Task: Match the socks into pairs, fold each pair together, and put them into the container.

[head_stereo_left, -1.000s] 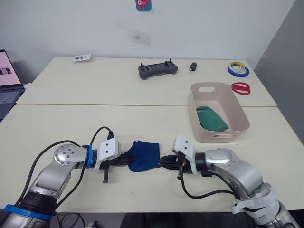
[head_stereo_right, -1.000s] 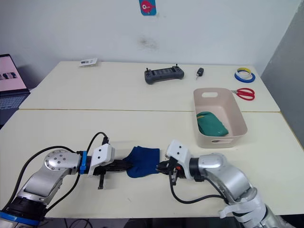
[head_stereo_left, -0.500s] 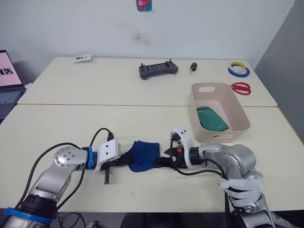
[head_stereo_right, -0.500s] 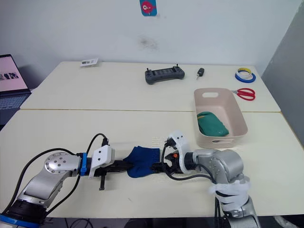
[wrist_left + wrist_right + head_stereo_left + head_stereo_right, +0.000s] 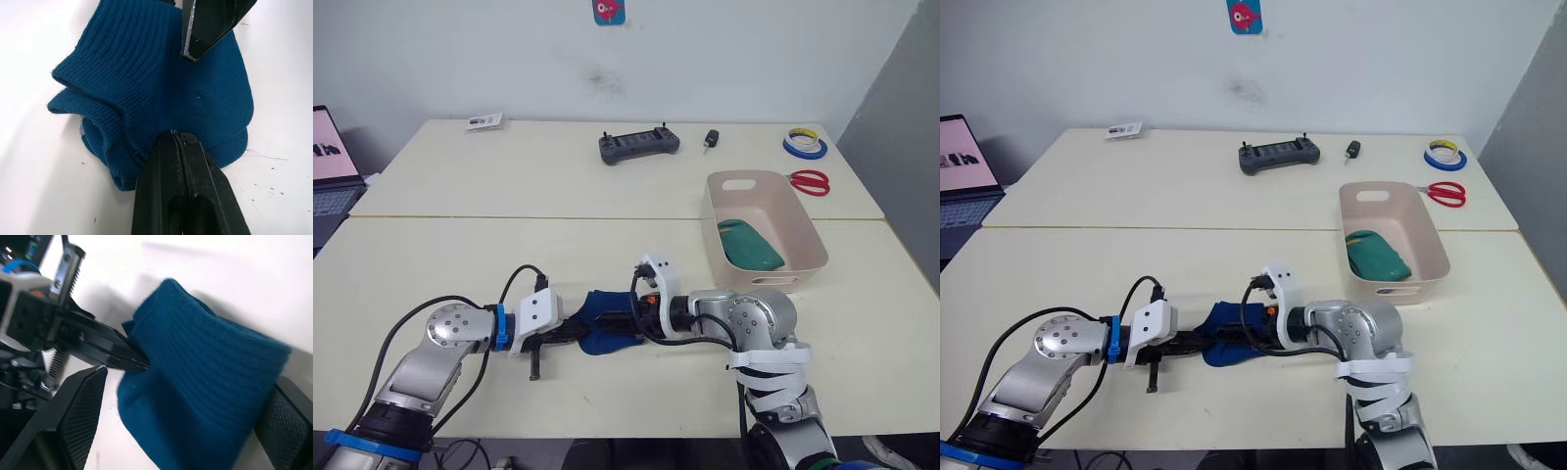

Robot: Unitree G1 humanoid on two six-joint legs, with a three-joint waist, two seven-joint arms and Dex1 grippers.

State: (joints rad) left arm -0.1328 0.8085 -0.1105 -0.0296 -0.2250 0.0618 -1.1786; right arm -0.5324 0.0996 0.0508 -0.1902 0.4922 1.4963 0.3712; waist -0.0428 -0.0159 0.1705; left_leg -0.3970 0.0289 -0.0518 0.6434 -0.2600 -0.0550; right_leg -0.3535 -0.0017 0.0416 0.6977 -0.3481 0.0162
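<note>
- The blue socks (image 5: pixel 603 321) lie near the table's front edge, between my grippers, long axis running left to right.
- My left gripper (image 5: pixel 172 142) pinches their left end with fingers pressed together.
- My right gripper (image 5: pixel 171 421) straddles the bundle, fingers spread wide; the tub (image 5: pixel 808 235) sits upright.

The socks (image 5: pixel 603 318) between the black tools are royal blue with a fine rib. The container (image 5: pixel 800 231) is pale beige-pink, with a green pair (image 5: pixel 750 245) inside. The bench (image 5: pixel 460 255) is cream, and beyond lie red-handled scissors (image 5: pixel 810 180).
</note>
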